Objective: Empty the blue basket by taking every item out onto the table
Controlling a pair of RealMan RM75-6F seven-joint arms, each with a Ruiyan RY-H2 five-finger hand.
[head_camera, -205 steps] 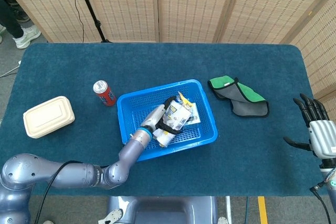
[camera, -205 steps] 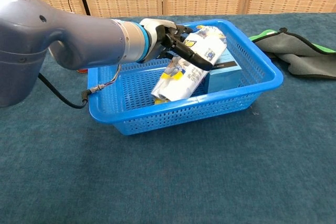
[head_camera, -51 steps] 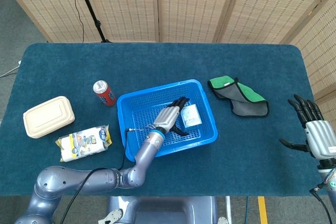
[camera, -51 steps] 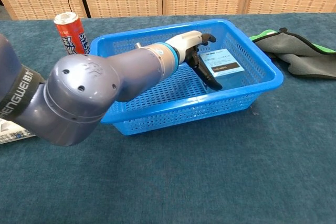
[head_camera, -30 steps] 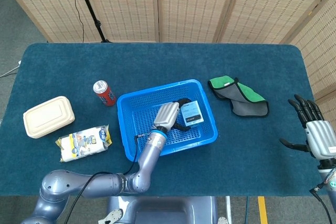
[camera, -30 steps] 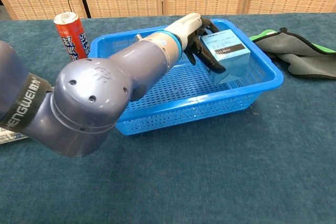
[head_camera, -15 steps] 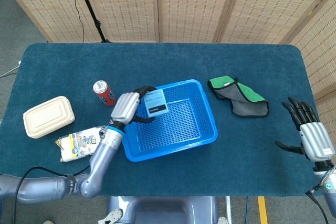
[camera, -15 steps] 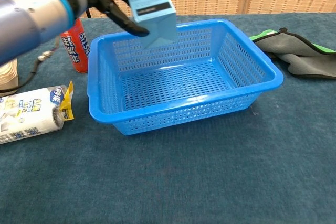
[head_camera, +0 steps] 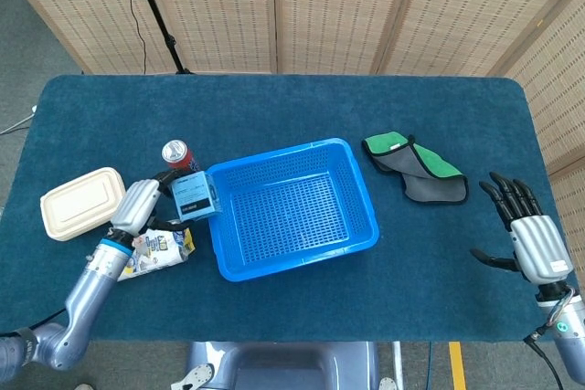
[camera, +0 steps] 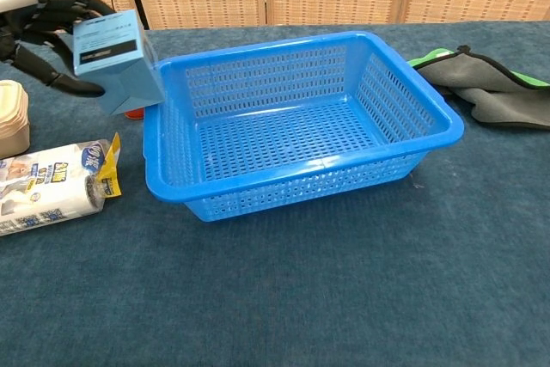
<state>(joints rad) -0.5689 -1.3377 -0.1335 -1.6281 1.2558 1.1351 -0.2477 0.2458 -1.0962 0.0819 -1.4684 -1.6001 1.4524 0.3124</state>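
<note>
Now the left robot hand (head_camera: 139, 204) grips the box (head_camera: 194, 196) beside the emptied basket (head_camera: 291, 207), ready to set down; the right robot hand (head_camera: 532, 246) idles, fingers spread.

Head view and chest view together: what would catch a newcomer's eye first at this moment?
The blue basket at the table's middle, with nothing in it. Just off its left rim, the left hand holds a light-blue box in the air, above the snack packet lying on the table and in front of the red can. Far right, the right hand hangs with fingers spread, holding nothing.
</note>
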